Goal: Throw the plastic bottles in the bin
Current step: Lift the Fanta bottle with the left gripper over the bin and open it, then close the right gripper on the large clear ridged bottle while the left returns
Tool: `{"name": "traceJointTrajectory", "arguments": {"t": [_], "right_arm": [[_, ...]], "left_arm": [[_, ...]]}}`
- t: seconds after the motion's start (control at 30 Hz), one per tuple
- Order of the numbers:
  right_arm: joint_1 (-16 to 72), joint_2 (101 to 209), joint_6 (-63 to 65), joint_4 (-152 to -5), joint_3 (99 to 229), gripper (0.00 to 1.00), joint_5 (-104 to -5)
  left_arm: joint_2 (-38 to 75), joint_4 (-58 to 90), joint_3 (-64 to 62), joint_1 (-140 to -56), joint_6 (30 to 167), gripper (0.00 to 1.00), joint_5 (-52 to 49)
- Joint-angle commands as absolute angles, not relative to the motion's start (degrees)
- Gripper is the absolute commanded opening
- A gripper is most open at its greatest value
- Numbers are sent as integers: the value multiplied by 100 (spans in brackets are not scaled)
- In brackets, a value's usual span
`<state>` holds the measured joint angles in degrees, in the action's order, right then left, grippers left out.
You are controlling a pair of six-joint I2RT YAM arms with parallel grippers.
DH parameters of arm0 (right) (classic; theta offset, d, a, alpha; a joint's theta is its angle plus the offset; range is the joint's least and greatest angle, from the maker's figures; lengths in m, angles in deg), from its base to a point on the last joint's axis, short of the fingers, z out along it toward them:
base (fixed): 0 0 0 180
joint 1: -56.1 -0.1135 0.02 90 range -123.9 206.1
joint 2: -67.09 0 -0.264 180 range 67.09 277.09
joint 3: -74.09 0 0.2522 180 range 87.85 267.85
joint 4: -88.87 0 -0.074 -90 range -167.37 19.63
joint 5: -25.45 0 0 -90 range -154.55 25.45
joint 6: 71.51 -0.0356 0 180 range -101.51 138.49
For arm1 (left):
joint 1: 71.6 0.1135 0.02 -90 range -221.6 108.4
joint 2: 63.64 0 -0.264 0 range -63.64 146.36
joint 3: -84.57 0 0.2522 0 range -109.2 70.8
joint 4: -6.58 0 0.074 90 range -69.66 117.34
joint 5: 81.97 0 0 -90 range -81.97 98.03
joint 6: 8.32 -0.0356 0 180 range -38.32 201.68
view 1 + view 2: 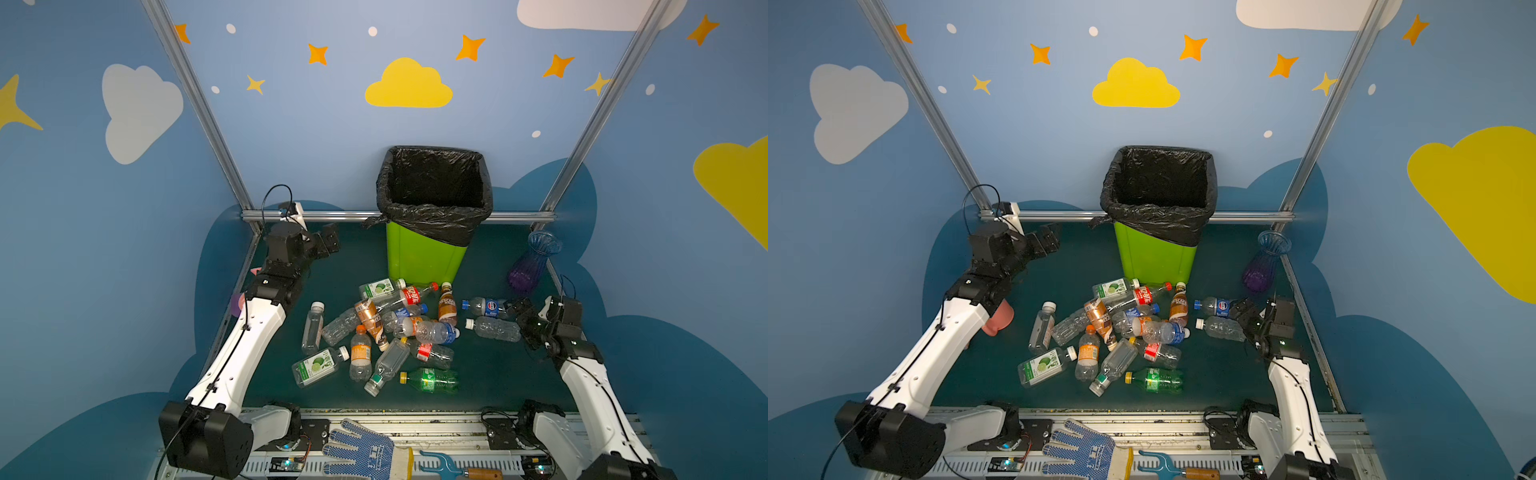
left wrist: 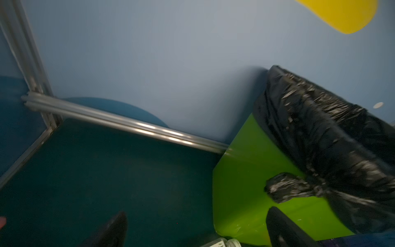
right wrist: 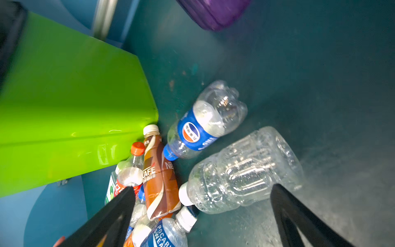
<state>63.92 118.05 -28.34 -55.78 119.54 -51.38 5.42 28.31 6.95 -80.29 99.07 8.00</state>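
Top views, both: bin [image 1: 424, 257] standing, plastic bottles [image 1: 386, 332] heaped on the worktop [image 1: 498, 374] at its foot.
Left gripper [image 1: 330, 243] wide, empty, left of bin; right gripper [image 3: 203, 190] wide, empty, over clear bottle [image 1: 494, 329] right of bin. Risk: round bottle may roll from closing jaws.

The left arm [image 1: 245, 345] and the right arm [image 1: 594, 399] each wore smooth white shells on their long links, joined by blocky matte-black motor housings. A thin black cable [image 1: 226, 359] ran along each white shell, held by small black clips, and dark screw holes dotted the left shell. The left claw [image 1: 329, 243] and the right claw [image 1: 520, 321] were black, with flat tapering fingers [image 3: 111, 218].
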Motion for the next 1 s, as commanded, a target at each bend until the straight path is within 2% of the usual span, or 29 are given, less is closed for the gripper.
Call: {"name": "traceJointTrajectory", "arguments": {"t": [0.0,0.23,0.57,0.97], "right_arm": [[6355,11952,-3163,-5354,11831,97,-4997],[6167,12285,-3398,-5277,11835,95,-5164],[5844,13271,-3512,-5503,12015,93,-5374],[5812,13709,-3504,-5637,11838,90,-5672]], "left_arm": [[230,2806,1073,-7793,10320,100,939],[293,2599,1644,-7583,10635,100,887],[516,2588,1657,-7493,10663,100,795],[493,2623,1697,-7361,10625,100,707]]}}
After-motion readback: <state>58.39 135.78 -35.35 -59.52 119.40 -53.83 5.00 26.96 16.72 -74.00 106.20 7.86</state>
